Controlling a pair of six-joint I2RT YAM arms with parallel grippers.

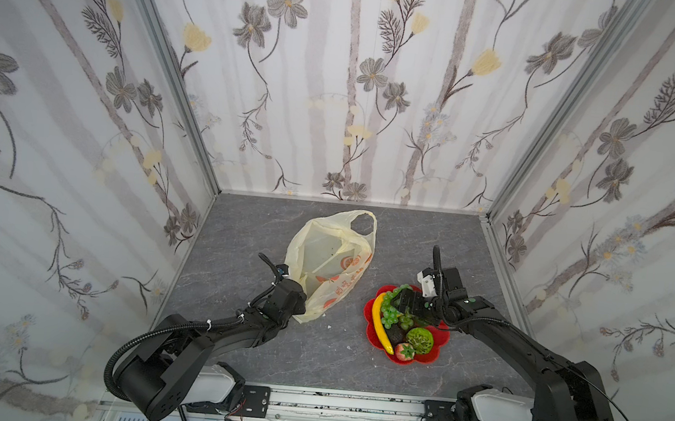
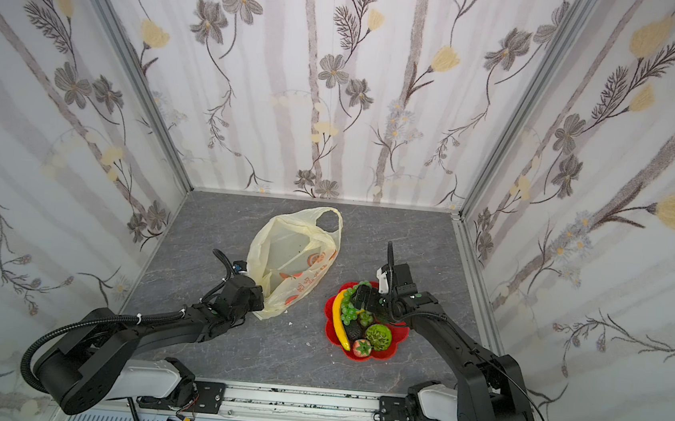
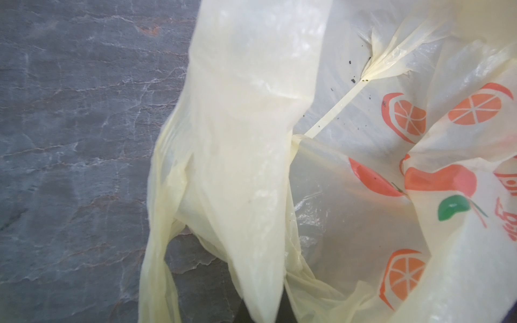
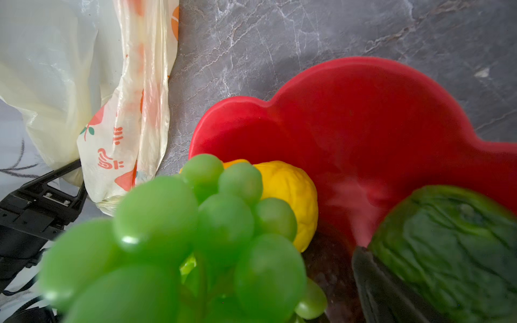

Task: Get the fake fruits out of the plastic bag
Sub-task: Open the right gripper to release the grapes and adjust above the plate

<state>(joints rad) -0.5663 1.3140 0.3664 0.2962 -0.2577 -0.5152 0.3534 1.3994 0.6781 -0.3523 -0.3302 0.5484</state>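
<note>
Left end effector [image 1: 302, 301] is pinching plastic bag [image 1: 325, 260], stretching lengthwise away from it; right end effector [image 1: 399, 304] is gaping wide over grape bunch [image 1: 393, 318].

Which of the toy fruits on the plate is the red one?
The strawberry, at the near edge of the plate, beside the tip of the banana. The others are green, yellow or dark; only it is red with a green leafy cap.

One plastic bag [image 1: 323, 256] is lying at ten o'clock from one red plate [image 1: 431, 355]. The fake fruits are sitting on that plate: one yellow banana [image 1: 381, 323], one strawberry [image 1: 404, 351], one bumpy green ball [image 1: 420, 339], one dark avocado [image 1: 394, 334], one yellow piece [image 4: 288, 190], and green grapes [image 1: 393, 316], one bunch or two being unclear.
</note>
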